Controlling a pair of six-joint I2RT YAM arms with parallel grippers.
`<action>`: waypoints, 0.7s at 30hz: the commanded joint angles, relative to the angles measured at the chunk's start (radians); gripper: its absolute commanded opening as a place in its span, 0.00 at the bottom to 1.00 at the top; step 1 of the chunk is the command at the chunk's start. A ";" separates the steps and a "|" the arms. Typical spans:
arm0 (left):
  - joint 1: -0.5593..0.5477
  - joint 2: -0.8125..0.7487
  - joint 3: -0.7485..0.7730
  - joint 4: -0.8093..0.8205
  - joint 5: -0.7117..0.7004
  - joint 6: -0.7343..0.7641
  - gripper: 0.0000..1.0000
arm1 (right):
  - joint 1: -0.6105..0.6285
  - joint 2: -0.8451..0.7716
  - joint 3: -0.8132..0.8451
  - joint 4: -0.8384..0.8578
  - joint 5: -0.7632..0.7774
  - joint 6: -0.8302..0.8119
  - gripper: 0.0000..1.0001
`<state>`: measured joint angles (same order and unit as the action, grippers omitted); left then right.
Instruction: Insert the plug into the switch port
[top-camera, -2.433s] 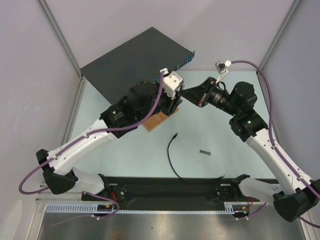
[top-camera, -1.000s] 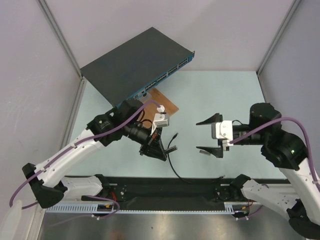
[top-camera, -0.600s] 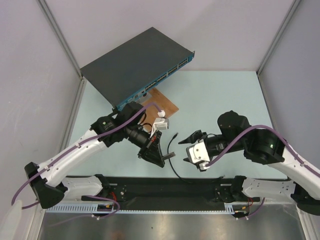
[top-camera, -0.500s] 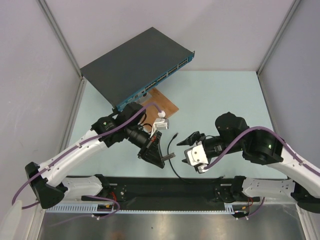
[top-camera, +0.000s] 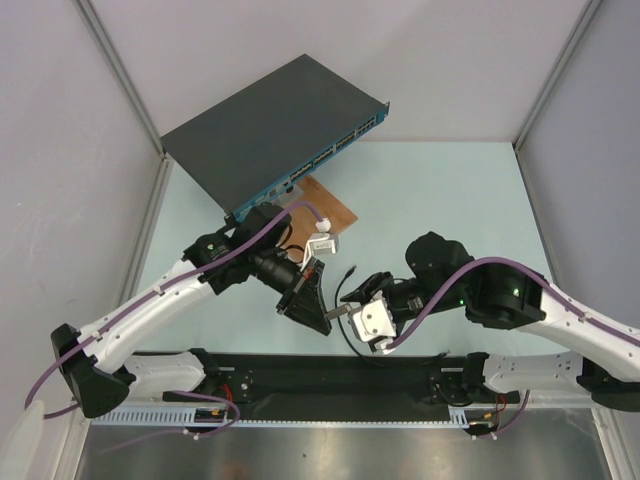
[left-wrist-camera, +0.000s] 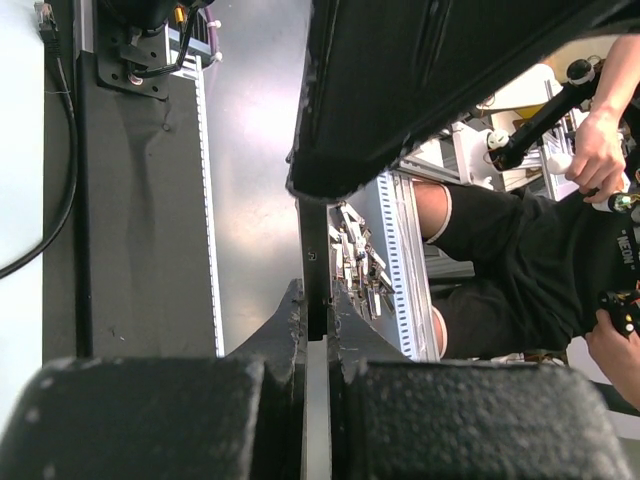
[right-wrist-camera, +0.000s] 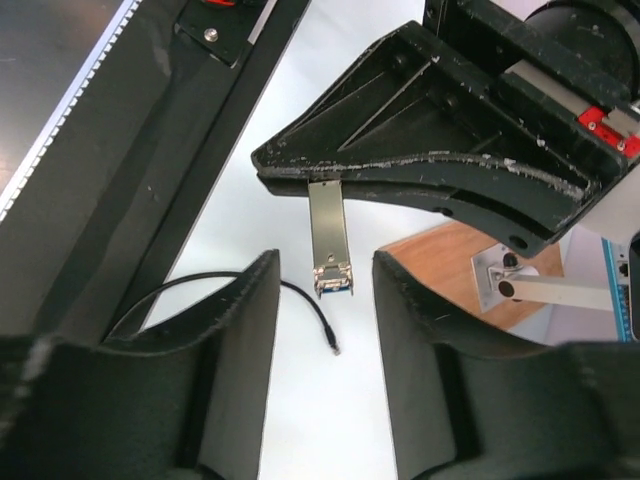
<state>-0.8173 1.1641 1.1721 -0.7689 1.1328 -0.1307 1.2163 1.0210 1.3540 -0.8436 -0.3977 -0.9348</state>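
Note:
The plug lies loose on the table at the end of its thin black cable; it also shows in the right wrist view as a plug below the jaws. The switch sits at the back left, with its ports along the teal front strip. My left gripper is shut on a short grey metal piece. My right gripper is open, its fingers flanking the piece's free end with a gap on each side.
A brown wooden board lies just in front of the switch. The black base rail runs along the near edge. Grey side walls close in the table.
My right arm has swung left and down toward the left gripper, and its jaws have opened around the end of the metal piece. The left gripper has shut and moved down.

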 joint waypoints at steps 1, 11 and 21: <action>0.007 -0.009 -0.005 0.039 0.038 -0.017 0.00 | 0.020 0.010 0.004 0.037 0.057 -0.006 0.45; 0.007 -0.014 -0.015 0.040 0.033 -0.014 0.00 | 0.043 0.005 -0.021 0.031 0.135 -0.030 0.33; 0.035 -0.006 0.049 0.019 -0.036 0.028 0.70 | 0.023 -0.007 -0.029 0.087 0.168 0.049 0.00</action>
<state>-0.8093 1.1641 1.1610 -0.7597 1.1183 -0.1314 1.2522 1.0302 1.3258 -0.8272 -0.2657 -0.9455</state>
